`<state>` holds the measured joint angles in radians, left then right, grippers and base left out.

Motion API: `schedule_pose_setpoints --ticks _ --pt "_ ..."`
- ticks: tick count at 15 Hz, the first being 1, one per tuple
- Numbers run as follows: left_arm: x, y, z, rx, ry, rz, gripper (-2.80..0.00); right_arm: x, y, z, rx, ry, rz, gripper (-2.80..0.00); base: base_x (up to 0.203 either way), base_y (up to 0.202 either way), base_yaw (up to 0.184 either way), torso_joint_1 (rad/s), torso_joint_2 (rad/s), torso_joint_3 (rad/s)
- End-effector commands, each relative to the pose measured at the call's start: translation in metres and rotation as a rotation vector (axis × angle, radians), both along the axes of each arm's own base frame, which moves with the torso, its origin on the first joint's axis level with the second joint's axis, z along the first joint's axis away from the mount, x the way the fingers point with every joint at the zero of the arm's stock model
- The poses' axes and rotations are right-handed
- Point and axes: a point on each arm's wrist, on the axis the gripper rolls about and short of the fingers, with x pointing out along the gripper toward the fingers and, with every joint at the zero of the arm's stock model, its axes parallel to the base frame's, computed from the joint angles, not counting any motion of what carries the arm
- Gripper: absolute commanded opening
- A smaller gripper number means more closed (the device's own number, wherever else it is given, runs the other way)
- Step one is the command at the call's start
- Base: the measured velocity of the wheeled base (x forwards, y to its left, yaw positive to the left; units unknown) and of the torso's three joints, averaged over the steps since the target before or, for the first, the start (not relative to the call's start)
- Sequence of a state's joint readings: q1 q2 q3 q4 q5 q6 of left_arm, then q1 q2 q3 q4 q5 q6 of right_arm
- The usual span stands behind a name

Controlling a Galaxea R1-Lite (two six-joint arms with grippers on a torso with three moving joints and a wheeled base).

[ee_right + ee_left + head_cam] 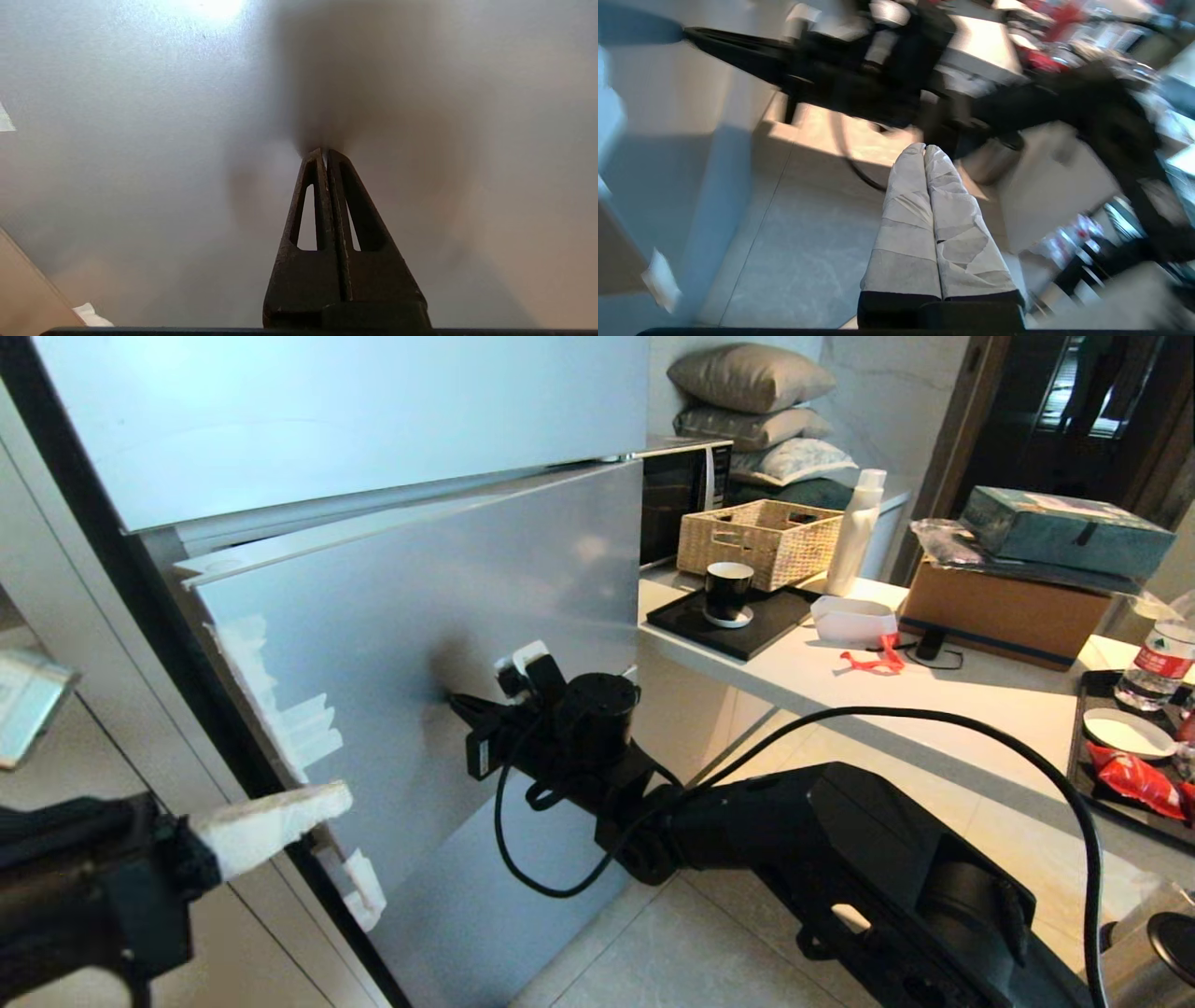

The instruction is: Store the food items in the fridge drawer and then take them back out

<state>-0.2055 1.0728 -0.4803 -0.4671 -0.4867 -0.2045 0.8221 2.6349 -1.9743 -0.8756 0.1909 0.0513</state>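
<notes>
Nearest to me, my left gripper (317,803), its fingers wrapped in white tape, sat low at the left edge of the head view, pointing toward the edge of the fridge door. Its wrist camera showed the two taped fingers (906,219) pressed flat together, nothing between them, with pale floor tile (803,261) beneath.

A little farther out, my right arm reached across from the lower right, a black cable (934,719) looping over it. The right gripper (455,702), black with slotted triangular fingers, had its tips against the flat silver-blue fridge door panel (420,616). In its wrist view the fingers (303,224) were closed tight on each other, holding nothing, their points meeting the door's surface at the gripper's own shadow.

That lower door stood swung partly out, with the upper silver-blue door panel (327,411) above it.

I could not see the clear plastic drawer in any view, so I could not tell where it was, but red food packets lay on a tray at the right edge of the head view.

Beyond the door lay a white countertop (840,681) carrying a black tray (747,630) with a dark cup (727,590), a woven wicker basket (758,539), a white bottle (857,530) and a brown cardboard box (1004,611). Farthest back, grey pillows (752,392) were stacked.
</notes>
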Motion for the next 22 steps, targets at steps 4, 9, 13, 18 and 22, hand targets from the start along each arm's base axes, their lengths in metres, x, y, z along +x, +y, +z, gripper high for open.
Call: schedule_pose_setpoints --ticks 4,9,13,18,22 --pt "0.064 -0.011 -0.015 -0.033 -0.010 0.331 -2.80 0.000 0.000 0.003 0.009 -0.007 0.000 -2.80 0.000 0.000 0.000 0.000 0.00 0.000" --pt "0.091 -0.006 -0.010 -0.137 -0.125 0.649 -2.80 -0.002 -0.002 0.011 0.031 -0.016 -0.039 -2.80 0.000 0.000 0.000 0.000 0.00 0.000" --pt "0.122 0.015 -0.006 -0.183 -0.149 0.833 -2.80 -0.015 -0.005 0.032 0.043 -0.016 -0.050 -2.80 0.000 0.000 0.000 0.000 0.00 0.000" --pt "0.141 0.021 -0.010 -0.243 -0.189 0.850 -2.80 -0.037 -0.011 0.067 0.074 -0.036 -0.045 -2.80 0.000 0.000 0.000 0.000 0.00 0.000" --pt "0.078 0.018 0.049 -0.333 -0.366 0.769 -2.80 -0.095 -0.040 0.130 0.103 -0.048 -0.010 -2.80 0.000 0.000 0.000 0.000 0.00 0.000"
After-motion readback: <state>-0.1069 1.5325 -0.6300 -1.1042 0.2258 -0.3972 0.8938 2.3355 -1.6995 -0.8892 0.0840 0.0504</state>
